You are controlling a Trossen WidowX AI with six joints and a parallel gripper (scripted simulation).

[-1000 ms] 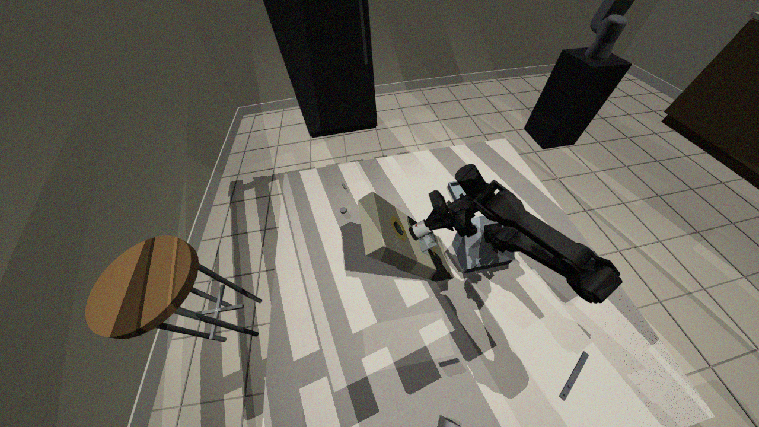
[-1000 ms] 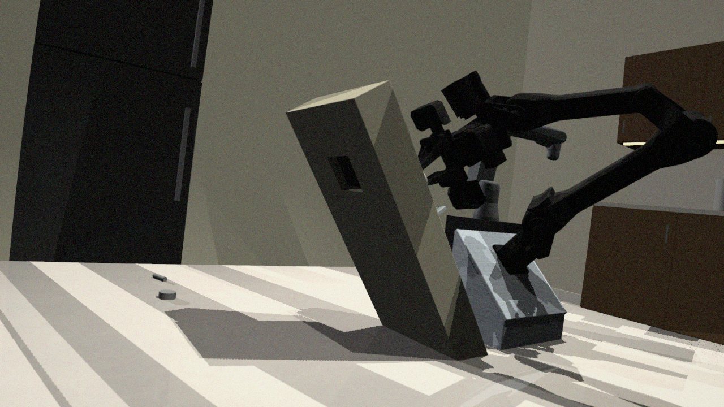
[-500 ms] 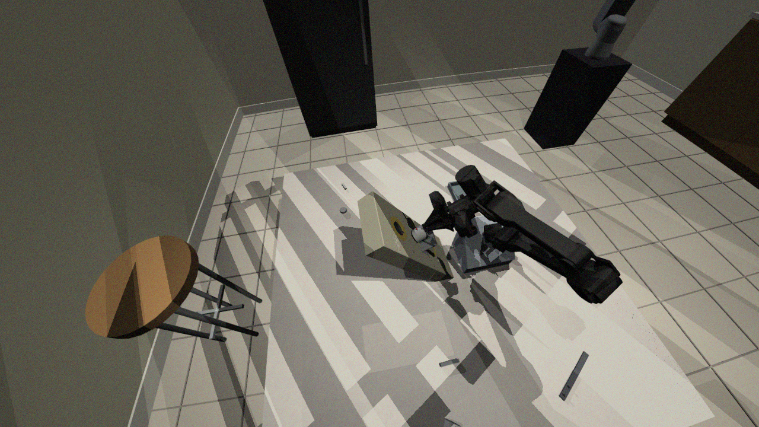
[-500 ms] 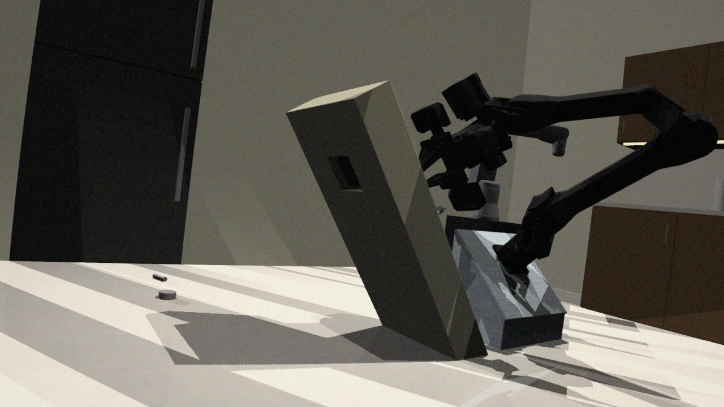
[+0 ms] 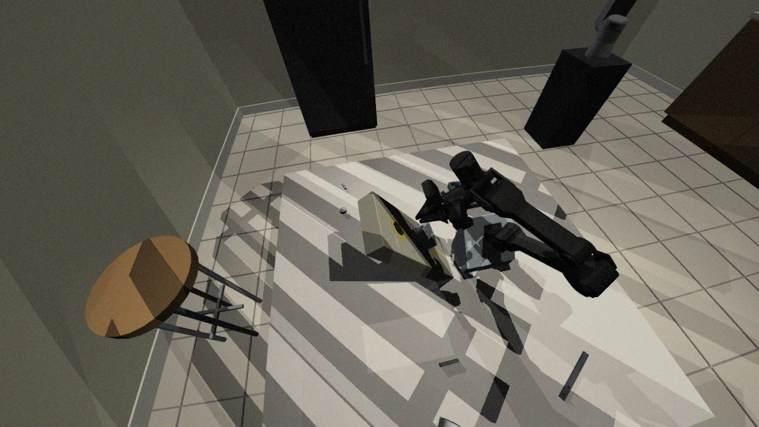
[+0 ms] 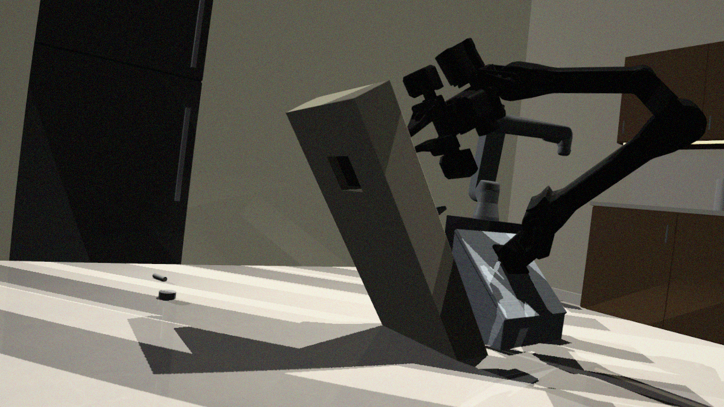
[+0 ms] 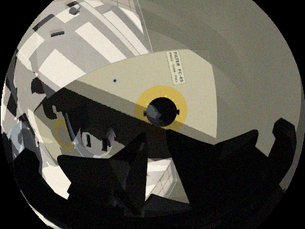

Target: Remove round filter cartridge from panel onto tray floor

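Note:
The service panel (image 5: pixel 373 223) (image 6: pixel 364 227) (image 7: pixel 197 92) leans, with an empty round socket (image 7: pixel 162 111) inside a yellow ring. The cartridge (image 7: pixel 98 143) is out of the socket, at the lower left of the wrist view, its pale slotted face showing. It lies at or inside the grey-blue edge of the tray (image 7: pixel 82 151); deep shadow hides whether it rests on the tray floor. My gripper (image 5: pixel 418 216) (image 6: pixel 412 140) (image 7: pixel 156 135) is in front of the panel, clear of the cartridge. Its fingertips stand slightly apart with nothing between them.
A second yellow ring (image 7: pixel 56 130) is on the panel's lower part. A grey-blue block (image 6: pixel 486 283) stands under the arm's base. Small loose parts, among them a dark disc (image 5: pixel 343 210) (image 6: pixel 167 295) and a flat bar (image 5: pixel 573 375), lie around. A stool (image 5: pixel 143 286) is at left.

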